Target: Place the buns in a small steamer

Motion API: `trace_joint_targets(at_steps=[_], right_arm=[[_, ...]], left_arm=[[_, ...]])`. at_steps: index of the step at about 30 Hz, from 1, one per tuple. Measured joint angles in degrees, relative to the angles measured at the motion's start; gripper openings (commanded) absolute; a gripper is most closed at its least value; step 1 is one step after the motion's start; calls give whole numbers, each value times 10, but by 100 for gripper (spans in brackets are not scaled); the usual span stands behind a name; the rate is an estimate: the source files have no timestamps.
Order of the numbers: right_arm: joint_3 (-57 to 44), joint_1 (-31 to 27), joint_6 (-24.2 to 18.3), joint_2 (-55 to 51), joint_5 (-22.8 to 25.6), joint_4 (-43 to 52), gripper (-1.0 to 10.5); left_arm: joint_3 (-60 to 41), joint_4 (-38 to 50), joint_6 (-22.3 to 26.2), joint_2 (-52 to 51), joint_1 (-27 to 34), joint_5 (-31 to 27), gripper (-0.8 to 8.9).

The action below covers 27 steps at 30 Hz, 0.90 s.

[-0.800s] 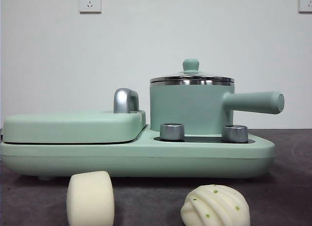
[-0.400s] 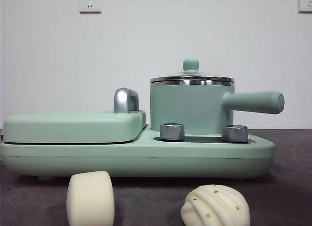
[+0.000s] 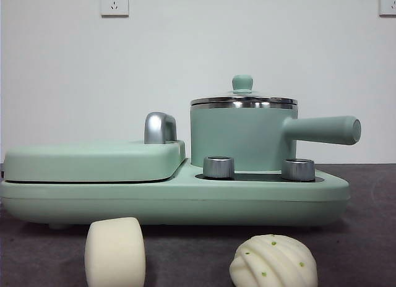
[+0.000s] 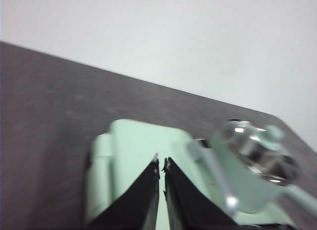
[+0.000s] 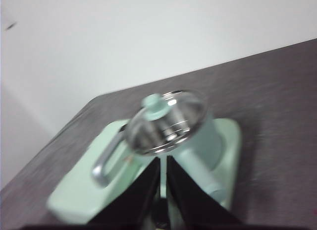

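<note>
The small steamer (image 3: 242, 135) stands on the right half of the mint-green cooker, its lid on, green knob up, long handle pointing right. Two buns lie on the table in front: a smooth rounded block (image 3: 115, 252) at left and a ridged dome with green specks (image 3: 273, 261) at right. Neither gripper shows in the front view. My left gripper (image 4: 161, 163) is shut, raised in front of the cooker, pointing nearly level toward its griddle side, with the small steamer (image 4: 257, 163) beside it. My right gripper (image 5: 163, 160) is shut, raised in front of the cooker, pointing nearly level, with the small steamer (image 5: 171, 123) ahead.
The flat hinged griddle plate (image 3: 93, 160) with a chrome handle (image 3: 159, 127) takes the cooker's left half. Two steel knobs (image 3: 218, 167) sit on the cooker's front below the pot. A white wall with sockets stands behind.
</note>
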Motion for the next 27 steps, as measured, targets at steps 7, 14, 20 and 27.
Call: trace_joint_targets(at_steps=[7, 14, 20, 27], right_arm=[[85, 0, -53, 86, -84, -54, 19], [162, 0, -136, 168, -143, -99, 19], [195, 0, -190, 211, -153, -111, 19], [196, 0, -212, 215, -133, -117, 95]], left_arm=[[108, -29, 23, 122, 0, 113, 19], [182, -38, 40, 235, -1, 243, 19], [219, -42, 61, 296, -24, 296, 27], [223, -43, 90, 312, -48, 296, 153]])
